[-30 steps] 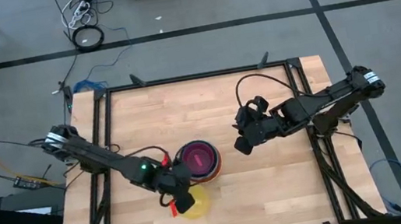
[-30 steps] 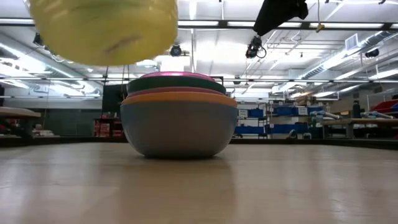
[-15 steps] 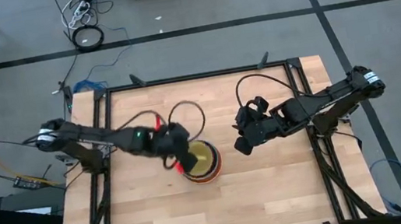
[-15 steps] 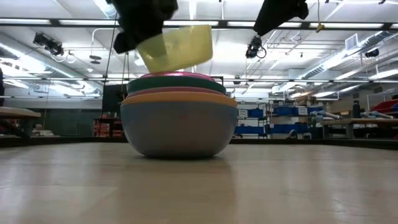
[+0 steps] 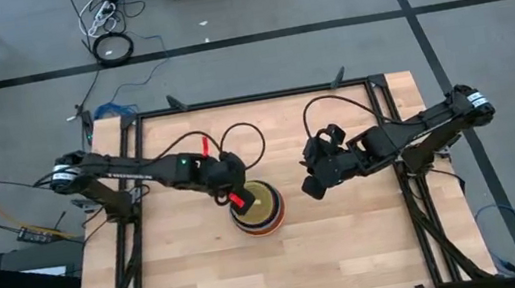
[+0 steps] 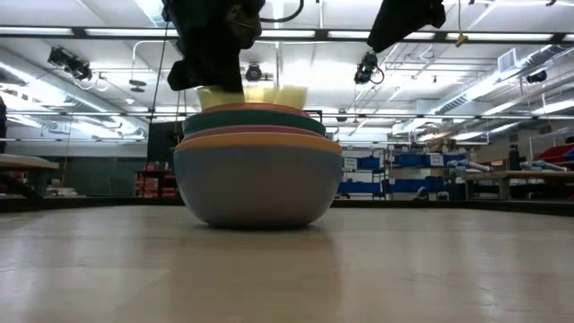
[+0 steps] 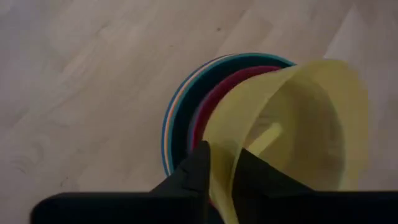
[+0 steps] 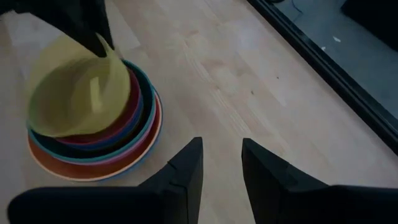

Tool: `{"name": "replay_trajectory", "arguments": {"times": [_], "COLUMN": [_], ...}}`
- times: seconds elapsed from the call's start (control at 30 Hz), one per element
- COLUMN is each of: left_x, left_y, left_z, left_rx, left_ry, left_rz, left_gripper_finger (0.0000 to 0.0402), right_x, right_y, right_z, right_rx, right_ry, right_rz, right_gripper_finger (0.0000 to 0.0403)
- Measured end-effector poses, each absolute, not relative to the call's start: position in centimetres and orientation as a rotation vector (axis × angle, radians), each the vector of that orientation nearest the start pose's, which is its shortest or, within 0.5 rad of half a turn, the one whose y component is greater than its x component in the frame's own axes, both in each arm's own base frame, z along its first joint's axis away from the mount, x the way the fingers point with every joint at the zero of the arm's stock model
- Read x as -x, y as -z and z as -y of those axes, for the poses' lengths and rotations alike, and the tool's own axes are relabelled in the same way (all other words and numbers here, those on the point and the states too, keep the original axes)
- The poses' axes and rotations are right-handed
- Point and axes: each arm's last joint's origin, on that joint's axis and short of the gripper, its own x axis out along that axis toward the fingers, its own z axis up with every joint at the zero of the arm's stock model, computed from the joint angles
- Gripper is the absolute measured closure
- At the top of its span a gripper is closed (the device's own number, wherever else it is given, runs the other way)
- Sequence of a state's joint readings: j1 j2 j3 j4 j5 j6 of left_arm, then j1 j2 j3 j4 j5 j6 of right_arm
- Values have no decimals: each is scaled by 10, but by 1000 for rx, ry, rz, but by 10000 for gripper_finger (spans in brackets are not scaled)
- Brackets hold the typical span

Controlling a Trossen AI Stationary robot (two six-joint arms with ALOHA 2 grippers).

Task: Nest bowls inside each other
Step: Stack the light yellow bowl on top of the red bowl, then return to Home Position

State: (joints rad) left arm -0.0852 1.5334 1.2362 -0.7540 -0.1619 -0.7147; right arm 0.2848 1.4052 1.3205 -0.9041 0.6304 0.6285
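Observation:
A stack of nested bowls [image 5: 259,223] stands on the wooden table near its middle; its outermost bowl is grey-blue [image 6: 257,184], with orange, pink and teal rims above. A yellow bowl [image 5: 260,202] sits tilted in the top of the stack [image 8: 93,152], and my left gripper [image 5: 235,196] is opening around its rim. My right gripper [image 5: 312,185] hangs open above the table to the right of the stack, with nothing between its fingers [image 8: 186,165]. My left gripper is letting go of the yellow bowl's rim [image 7: 219,163] on the side toward the table's left. One finger [image 7: 198,167] stands outside the wall and one inside it. The fingers slant down from the left. The bowl is tilted, its lower part inside the stack.
A black metal frame [image 5: 251,97] runs along the table's far edge and both sides. Bare wood lies in front of the stack [image 5: 256,275] and to its right [image 8: 249,81].
My left gripper has carried the yellow bowl from the near side of the stack toward the table's far edge, over the stack, and lowered it. The bowl, earlier hanging clear above the table, now sits tilted in the stack's top bowl.

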Motion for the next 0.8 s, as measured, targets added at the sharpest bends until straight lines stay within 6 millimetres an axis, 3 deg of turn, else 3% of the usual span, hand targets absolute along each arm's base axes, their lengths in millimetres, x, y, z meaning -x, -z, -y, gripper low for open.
{"name": "replay_trajectory", "arguments": {"times": [0.3,0.5,0.63,0.8], "left_x": [-309,-310,-303,-285], "left_y": [-269,-279,-314,-370], "left_z": [22,24,31,44], "left_rx": [563,581,500,178], "left_ry": [-447,-393,-270,-190], "left_rz": [-959,-893,-748,-410], "left_gripper_finger": [269,257,257,257], "right_x": [-269,-269,-274,-283], "right_y": [-326,-327,-332,-347], "right_z": [-61,-66,-76,-97], "right_rx": [-147,-35,4,177], "right_ry": [573,489,419,252], "right_rz": [-753,-784,-716,-558], "right_gripper_finger": [305,304,304,302]}}
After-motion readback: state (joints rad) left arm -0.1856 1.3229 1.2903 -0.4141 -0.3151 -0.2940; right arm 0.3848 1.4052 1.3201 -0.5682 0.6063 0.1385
